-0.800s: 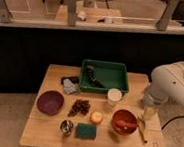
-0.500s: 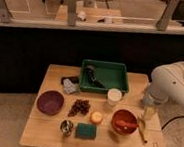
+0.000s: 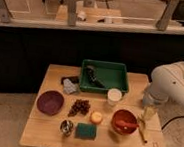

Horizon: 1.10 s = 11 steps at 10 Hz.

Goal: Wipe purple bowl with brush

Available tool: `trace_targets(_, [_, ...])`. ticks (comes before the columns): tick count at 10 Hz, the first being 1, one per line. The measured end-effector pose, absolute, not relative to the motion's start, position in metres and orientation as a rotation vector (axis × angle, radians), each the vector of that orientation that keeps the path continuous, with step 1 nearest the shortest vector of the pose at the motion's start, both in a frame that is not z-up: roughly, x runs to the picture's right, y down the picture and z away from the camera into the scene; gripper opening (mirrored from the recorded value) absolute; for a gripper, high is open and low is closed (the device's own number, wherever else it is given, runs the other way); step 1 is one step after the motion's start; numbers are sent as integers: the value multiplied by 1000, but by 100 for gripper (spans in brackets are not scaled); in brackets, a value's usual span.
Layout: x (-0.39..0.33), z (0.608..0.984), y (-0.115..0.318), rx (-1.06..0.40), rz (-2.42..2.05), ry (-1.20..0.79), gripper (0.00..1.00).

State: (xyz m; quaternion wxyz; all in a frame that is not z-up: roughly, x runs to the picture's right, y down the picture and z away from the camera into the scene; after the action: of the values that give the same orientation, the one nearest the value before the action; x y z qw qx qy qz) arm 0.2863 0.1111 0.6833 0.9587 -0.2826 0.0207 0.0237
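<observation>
The purple bowl sits empty on the left side of the wooden table. A dark elongated brush lies inside the green tray at the back middle. My gripper hangs at the end of the white arm over the table's right edge, just right of the red bowl. It is far from both the brush and the purple bowl.
The red bowl holds an orange utensil. A white cup, dark grapes, a small yellow-orange object, a green sponge, a metal cup and a grey cloth lie mid-table. A wooden stick lies by the red bowl.
</observation>
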Motion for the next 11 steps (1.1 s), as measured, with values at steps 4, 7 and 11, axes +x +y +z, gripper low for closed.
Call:
trace_targets(4, [286,683,111,-573,48,42,80])
trace_targets(7, [286,683,111,-573,48,42,80])
trace_targets(11, [268,690,87,-529,10,-8,80])
